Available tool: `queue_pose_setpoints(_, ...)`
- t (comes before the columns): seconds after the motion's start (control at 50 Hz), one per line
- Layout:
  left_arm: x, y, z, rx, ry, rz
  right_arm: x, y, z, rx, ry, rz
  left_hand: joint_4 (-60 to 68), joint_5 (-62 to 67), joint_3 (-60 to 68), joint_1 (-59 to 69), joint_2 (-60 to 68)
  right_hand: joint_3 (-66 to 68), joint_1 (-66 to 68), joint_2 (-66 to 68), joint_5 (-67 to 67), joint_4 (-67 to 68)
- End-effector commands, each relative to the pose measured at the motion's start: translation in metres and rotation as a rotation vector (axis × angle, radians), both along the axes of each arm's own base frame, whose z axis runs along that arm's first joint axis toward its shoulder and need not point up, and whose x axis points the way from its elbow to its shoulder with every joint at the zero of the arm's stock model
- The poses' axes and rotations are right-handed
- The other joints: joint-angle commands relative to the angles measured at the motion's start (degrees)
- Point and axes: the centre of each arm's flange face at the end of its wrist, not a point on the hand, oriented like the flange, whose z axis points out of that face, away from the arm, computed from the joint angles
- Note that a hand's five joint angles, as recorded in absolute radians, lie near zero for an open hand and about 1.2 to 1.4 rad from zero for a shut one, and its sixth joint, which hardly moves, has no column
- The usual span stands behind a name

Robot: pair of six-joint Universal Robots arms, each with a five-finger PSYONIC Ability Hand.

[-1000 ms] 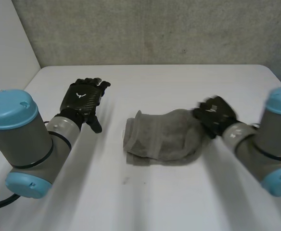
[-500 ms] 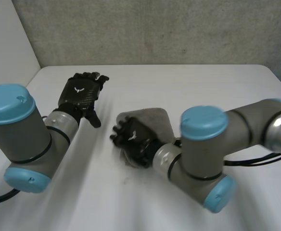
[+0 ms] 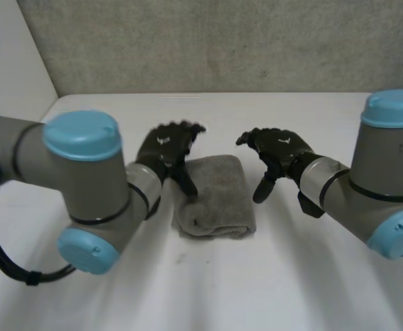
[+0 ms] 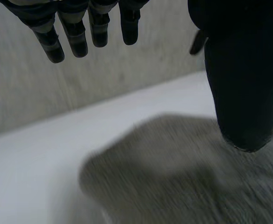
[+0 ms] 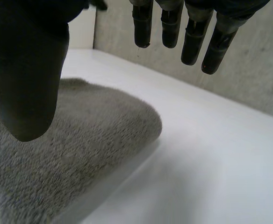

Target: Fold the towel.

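The towel (image 3: 215, 196) lies in the middle of the white worktop (image 3: 291, 276), between the two hands, as a thick grey bundle with a rounded fold along its far end. It looks soft, light and limp. It will likely sag and open out if it is lifted by one point, and its pile should give the fingers good friction. A pinch at two corners or along one edge seems the safest hold.

The left hand (image 3: 165, 143) hangs over the towel's left edge with its fingers (image 4: 75, 37) straight and spread, holding nothing. Its thumb (image 4: 241, 84) points down at the cloth, and it is hard to tell whether the thumb touches. The right hand (image 3: 279, 146) is just beside the right edge, off the cloth, and its fingers (image 5: 192, 42) are likewise apart and empty.

How many layers are in the bundle, and where its loose corners lie, cannot be made out. The left thumb covers part of the left edge.
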Motion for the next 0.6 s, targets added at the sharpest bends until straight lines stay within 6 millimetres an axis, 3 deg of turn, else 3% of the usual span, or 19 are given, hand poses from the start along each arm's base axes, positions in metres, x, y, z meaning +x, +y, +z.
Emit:
queue_pose_setpoints(0.02,0.004,0.004,-0.039,0.101,-0.095,0.108,0.009,-0.007,-0.022,0.089,0.055,-0.006,1.06,-1.24,0.95,0.79,1.09,-3.99,-3.45,-4.09,-3.50,-4.72)
queue_pose_setpoints(0.1,0.009,0.003,-0.055,0.118,-0.145,0.146,0.027,-0.002,-0.032,0.080,0.082,0.013,0.55,-1.74,0.45,0.28,0.58,-3.99,-3.45,-4.09,-3.50,-4.72)
queue_pose_setpoints(0.26,0.010,0.004,-0.071,0.109,-0.228,0.123,0.037,-0.009,-0.059,0.037,0.193,-0.004,0.38,-1.91,0.28,0.11,0.41,-3.99,-3.45,-4.09,-3.50,-4.72)
queue_pose_setpoints(0.4,0.008,0.000,-0.072,0.069,-0.252,0.107,0.037,-0.013,-0.072,-0.017,0.295,0.001,0.38,-1.91,0.28,0.11,0.41,-3.99,-3.45,-4.09,-3.50,-4.72)
queue_pose_setpoints(0.44,0.008,-0.001,-0.071,0.063,-0.256,0.106,0.036,-0.014,-0.070,-0.026,0.303,-0.006,0.38,-1.91,0.28,0.11,0.41,-3.99,-3.45,-4.09,-3.50,-4.72)
queue_pose_setpoints(0.54,0.008,-0.004,-0.059,0.036,-0.245,0.106,0.034,-0.014,-0.043,-0.063,0.263,-0.024,0.38,-1.91,0.28,0.11,0.41,-3.99,-3.45,-4.09,-3.50,-4.72)
queue_pose_setpoints(0.58,0.008,-0.005,-0.033,-0.012,-0.205,0.113,0.031,-0.010,-0.016,-0.094,0.211,-0.041,0.38,-1.91,0.28,0.11,0.41,-3.99,-3.45,-4.09,-3.50,-4.72)
queue_pose_setpoints(0.6,0.008,-0.005,-0.033,-0.012,-0.205,0.113,0.031,-0.010,-0.016,-0.095,0.210,-0.041,0.38,-1.91,0.28,0.11,0.41,-3.99,-3.45,-4.09,-3.50,-4.72)
